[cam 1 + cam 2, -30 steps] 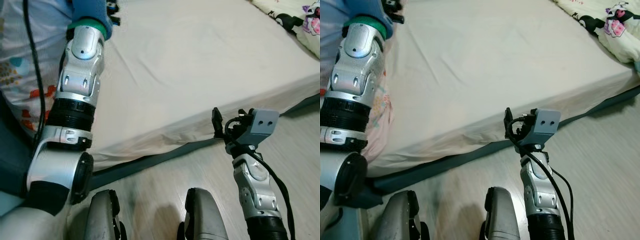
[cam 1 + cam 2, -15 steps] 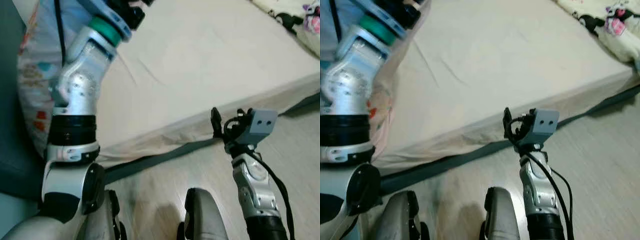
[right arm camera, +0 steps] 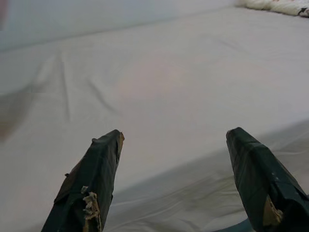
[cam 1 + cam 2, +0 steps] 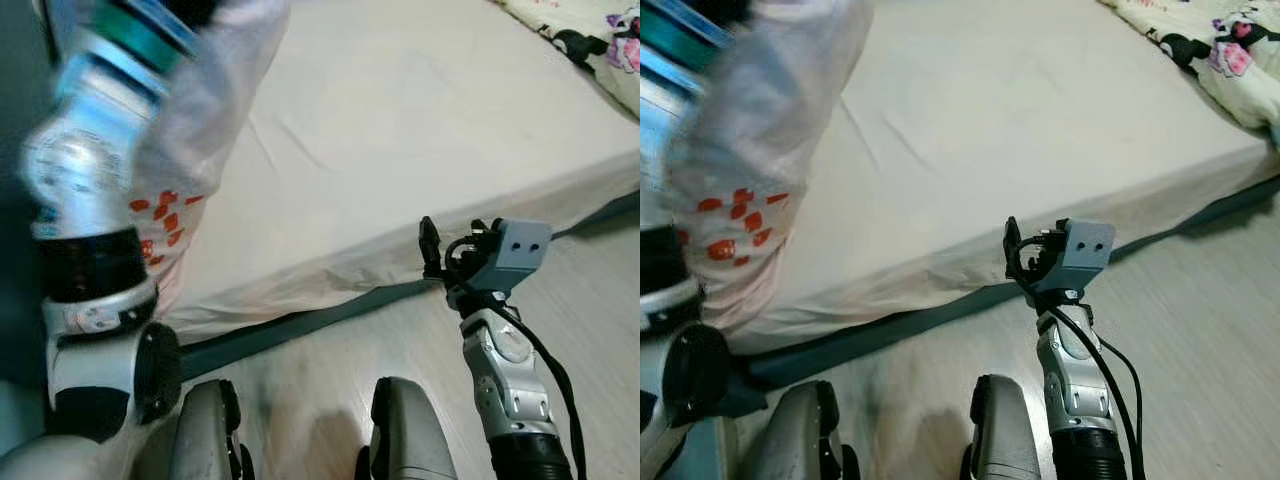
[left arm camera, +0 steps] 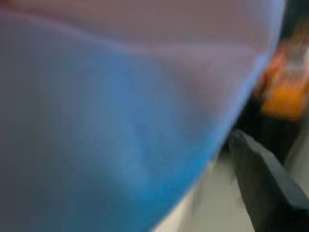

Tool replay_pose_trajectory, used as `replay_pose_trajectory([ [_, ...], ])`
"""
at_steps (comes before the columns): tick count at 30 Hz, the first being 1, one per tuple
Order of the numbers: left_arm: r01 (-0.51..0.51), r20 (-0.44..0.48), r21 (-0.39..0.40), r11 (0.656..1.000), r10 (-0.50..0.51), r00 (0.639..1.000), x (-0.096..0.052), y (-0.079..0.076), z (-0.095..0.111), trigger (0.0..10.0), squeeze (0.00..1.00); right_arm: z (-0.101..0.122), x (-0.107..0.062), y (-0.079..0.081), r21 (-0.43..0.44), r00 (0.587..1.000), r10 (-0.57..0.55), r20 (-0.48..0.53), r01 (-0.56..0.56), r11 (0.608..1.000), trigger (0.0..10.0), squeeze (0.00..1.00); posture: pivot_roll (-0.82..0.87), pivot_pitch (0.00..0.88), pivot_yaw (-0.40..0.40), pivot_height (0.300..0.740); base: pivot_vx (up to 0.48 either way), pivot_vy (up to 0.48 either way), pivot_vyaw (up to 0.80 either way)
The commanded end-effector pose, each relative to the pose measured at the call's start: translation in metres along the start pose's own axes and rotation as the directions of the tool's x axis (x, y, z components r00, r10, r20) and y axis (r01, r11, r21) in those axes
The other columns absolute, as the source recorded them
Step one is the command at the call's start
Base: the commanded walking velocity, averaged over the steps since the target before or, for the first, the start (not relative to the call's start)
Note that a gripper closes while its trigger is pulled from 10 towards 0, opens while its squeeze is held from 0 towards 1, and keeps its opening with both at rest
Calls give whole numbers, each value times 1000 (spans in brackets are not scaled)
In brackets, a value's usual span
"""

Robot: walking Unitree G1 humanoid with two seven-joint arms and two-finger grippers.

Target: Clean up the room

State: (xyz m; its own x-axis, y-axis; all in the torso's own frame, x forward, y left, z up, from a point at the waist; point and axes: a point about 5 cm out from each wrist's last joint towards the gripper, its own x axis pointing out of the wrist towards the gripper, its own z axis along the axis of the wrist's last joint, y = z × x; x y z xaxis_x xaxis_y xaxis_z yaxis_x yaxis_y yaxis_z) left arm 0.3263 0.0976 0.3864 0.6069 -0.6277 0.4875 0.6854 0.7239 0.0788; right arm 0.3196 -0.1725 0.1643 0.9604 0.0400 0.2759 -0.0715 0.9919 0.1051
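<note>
Here, your left arm [image 4: 95, 250] was raised high at the robot's left, blurred, with a pale pillow printed with red marks [image 4: 190, 150] against it and hanging down beside the edge of the mattress [image 4: 420, 120]. The left wrist view was a blur of blue and pinkish fabric [image 5: 120, 111] pressed close to the lens, with one black finger [image 5: 265, 183] at the side; you could not tell from it whether the left gripper's fingers were spread or pinching the pillow. The pillow's lower end hung near the mattress's near-left corner, above the dark base [image 4: 290, 330] that ran along the wooden floor [image 4: 600, 290].

Your right gripper [image 3: 176, 183] was held low in front of the mattress's near edge, over the floor, its two black fingers spread wide apart with nothing between them. A patterned blanket [image 4: 1210, 50] lay on the far right of the mattress, well apart from both arms.
</note>
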Motion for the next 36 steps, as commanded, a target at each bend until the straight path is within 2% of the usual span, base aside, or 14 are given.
replay_pose_trajectory([
  [1, -20, -181, 295, 955, 76, 981, 4, -3, -33, 10000, 0, -7, -5, -3, -3, 1000, -14, -27, 14, 1000, 10000, 0, 47, 187, 15, 579, 0, 0, 0],
  [2, -19, -212, 409, 912, 115, 971, 5, -1, -40, 10000, 0, -7, -4, -3, -2, 1000, -16, -26, 16, 1000, 10000, 0, 48, 188, 19, 579, 0, 0, 0],
  [6, -53, -176, 504, 862, 162, 971, 9, 5, -46, 10000, 0, -7, -4, -3, -2, 1000, -16, -26, 16, 1000, 10000, 0, 44, 189, 19, 579, 0, 0, 0],
  [12, -34, -124, 706, 708, 171, 977, 19, 8, -44, 10000, 0, -7, -4, -2, -3, 1000, -14, -25, 14, 1000, 10000, 0, 42, 189, 23, 579, 0, 0, 0],
  [13, 75, -128, 491, 868, -13, 992, 21, -9, -31, 10000, 0, -7, -5, -3, -4, 1000, -19, -23, 18, 1000, 10000, 0, 33, 186, 32, 579, 0, 0, 0],
  [14, 75, -128, 491, 868, -13, 992, 21, -9, -31, 10000, 0, -7, -5, -3, -4, 1000, -19, -23, 18, 1000, 10000, 0, 33, 186, 32, 579, 0, 0, 0],
  [16, 312, 71, 110, 944, -321, 944, 16, -36, 3, 10000, 0, -6, -5, -3, -5, 999, -25, -22, 25, 1000, 10000, 0, 33, 186, 32, 579, 0, 0, 0],
  [18, 442, 375, -171, 881, -356, 856, 9, -39, 47, 10000, 0, -7, -6, -4, -4, 999, -28, -22, 28, 1000, 10000, 0, 33, 186, 32, 579, 0, 0, 0],
  [25, 470, 727, -354, 809, -79, 682, -7, 0, 119, 10000, 0, -8, -5, 2, -1, 1000, -11, -26, 11, 1000, 10000, 0, 41, 187, 25, 579, 0, 0, 0],
  [27, 470, 727, -354, 809, -79, 682, -7, 0, 119, 10000, 0, -8, -5, 2, -1, 1000, -11, -26, 11, 1000, 10000, 0, 41, 187, 25, 579, 0, 0, 0],
  [28, 334, 652, -318, 887, -51, 757, -3, 10, 121, 10000, 0, -8, -3, 3, -2, 1000, -3, -26, 3, 1000, 10000, 0, 47, 184, 23, 579, 0, 0, 0],
  [29, 334, 652, -318, 887, -51, 757, -3, 10, 121, 10000, 0, -8, -3, 3, -2, 1000, -3, -26, 3, 1000, 10000, 0, 47, 184, 23, 579, 0, 0, 0],
  [32, -11, 165, -189, 982, 43, 985, 15, 16, 50, 10000, 0, -9, -3, 4, -4, 1000, -2, -25, 2, 1000, 10000, 0, 47, 184, 23, 579, 0, 0, 0],
  [36, -238, -164, -100, 966, 220, 962, 1, 28, -12, 10000, 0, -10, -5, 3, -6, 1000, -7, -27, 7, 1000, 10000, 0, 56, 189, 35, 579, 0, 0, 0],
])
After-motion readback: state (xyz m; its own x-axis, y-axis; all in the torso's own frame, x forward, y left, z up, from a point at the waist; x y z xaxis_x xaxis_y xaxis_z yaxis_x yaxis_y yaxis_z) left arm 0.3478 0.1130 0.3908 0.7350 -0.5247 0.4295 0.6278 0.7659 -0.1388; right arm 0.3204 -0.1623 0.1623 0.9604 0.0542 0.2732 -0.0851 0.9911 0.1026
